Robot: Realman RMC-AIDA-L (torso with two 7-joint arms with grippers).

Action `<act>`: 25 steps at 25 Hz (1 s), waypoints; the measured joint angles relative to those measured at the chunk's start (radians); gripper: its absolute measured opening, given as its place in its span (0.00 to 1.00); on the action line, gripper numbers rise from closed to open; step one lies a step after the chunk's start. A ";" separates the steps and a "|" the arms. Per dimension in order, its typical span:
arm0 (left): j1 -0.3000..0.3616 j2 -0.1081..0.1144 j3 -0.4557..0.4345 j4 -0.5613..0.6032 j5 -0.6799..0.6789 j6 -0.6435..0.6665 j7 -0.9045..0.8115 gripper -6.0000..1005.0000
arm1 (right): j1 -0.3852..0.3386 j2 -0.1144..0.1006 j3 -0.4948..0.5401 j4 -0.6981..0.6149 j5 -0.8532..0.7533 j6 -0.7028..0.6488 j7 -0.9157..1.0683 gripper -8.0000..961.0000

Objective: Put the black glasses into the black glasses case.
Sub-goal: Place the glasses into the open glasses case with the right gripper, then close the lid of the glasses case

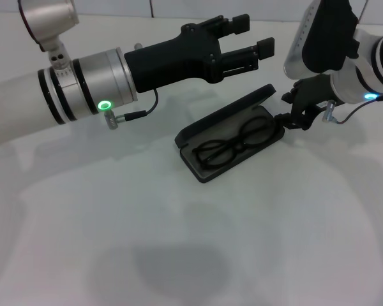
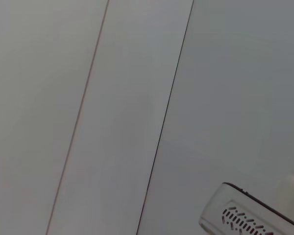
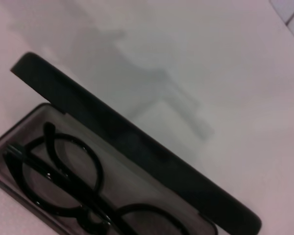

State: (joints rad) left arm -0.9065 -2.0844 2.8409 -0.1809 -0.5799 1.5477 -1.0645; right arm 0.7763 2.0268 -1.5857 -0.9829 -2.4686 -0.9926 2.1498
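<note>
Black glasses (image 1: 233, 148), thin-framed with clear lenses, lie folded inside the flat black clamshell case (image 1: 207, 171), lid half raised on the white worktop (image 1: 115, 223). Right hand (image 1: 296, 113) sits at the case's end, grip unclear, likely steadying. Left hand (image 1: 254, 37) hovers released behind.

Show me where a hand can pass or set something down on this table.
Bare table spreads wide in front of the black glasses case, which holds the black glasses. Behind it is crowded: the left pincer hovers above, and the right pincer sits against the case's right end.
</note>
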 joint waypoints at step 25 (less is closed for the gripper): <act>0.037 0.000 0.000 -0.005 0.018 -0.120 -0.012 0.79 | -0.517 -0.012 0.207 -0.284 0.620 -0.191 -0.613 0.44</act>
State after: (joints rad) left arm -0.8694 -2.0848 2.8411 -0.1864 -0.5616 1.4274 -1.0761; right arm 0.2592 2.0144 -1.3790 -1.2673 -1.8489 -1.1835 1.5365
